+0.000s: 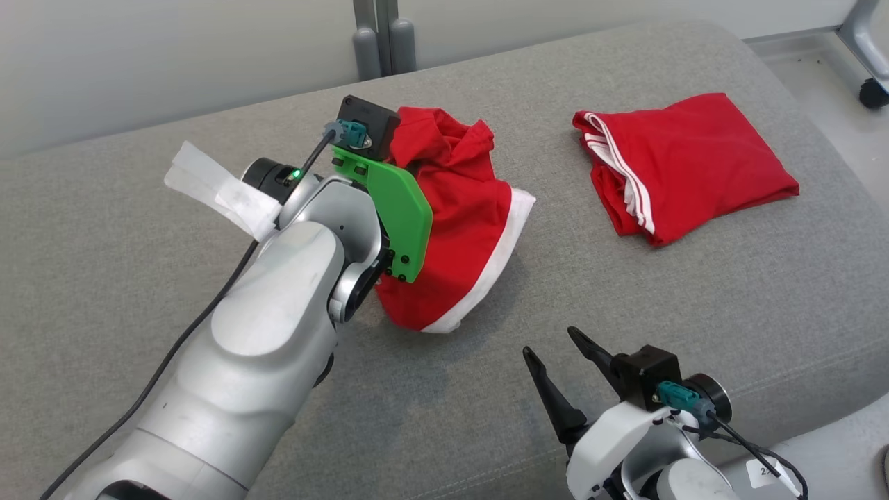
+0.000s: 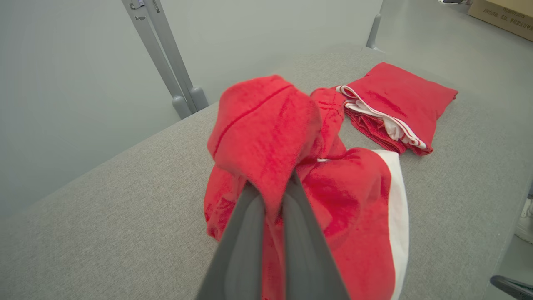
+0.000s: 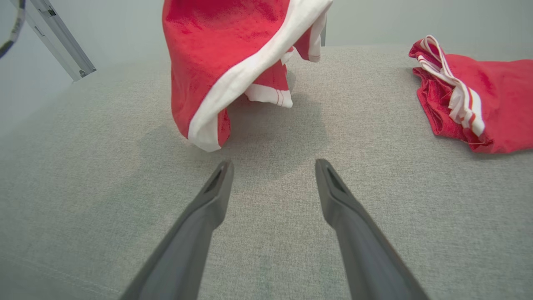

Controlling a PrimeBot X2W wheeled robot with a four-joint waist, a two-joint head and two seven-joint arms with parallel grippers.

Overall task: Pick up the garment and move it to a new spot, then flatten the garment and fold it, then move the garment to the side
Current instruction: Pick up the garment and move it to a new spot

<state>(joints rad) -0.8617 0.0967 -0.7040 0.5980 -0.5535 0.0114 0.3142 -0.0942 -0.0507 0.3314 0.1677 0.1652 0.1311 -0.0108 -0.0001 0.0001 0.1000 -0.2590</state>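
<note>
A crumpled red garment (image 1: 458, 229) with a white band hangs above the grey cushion, lifted off it. My left gripper (image 2: 272, 196) is shut on a bunched red fold of the garment (image 2: 266, 133), and the rest drapes down past the fingers. In the right wrist view the garment (image 3: 216, 54) hangs clear of the surface with its shadow underneath. My right gripper (image 1: 552, 347) stands open near the front edge, nothing between its fingers (image 3: 216, 187), a short way in front of the hanging cloth.
A second red garment (image 1: 684, 163), folded, with white stripes lies at the right of the grey cushion (image 1: 139, 278). Grey poles (image 1: 378, 42) stand behind the cushion's back edge. A chair wheel (image 1: 871, 94) shows on the floor at far right.
</note>
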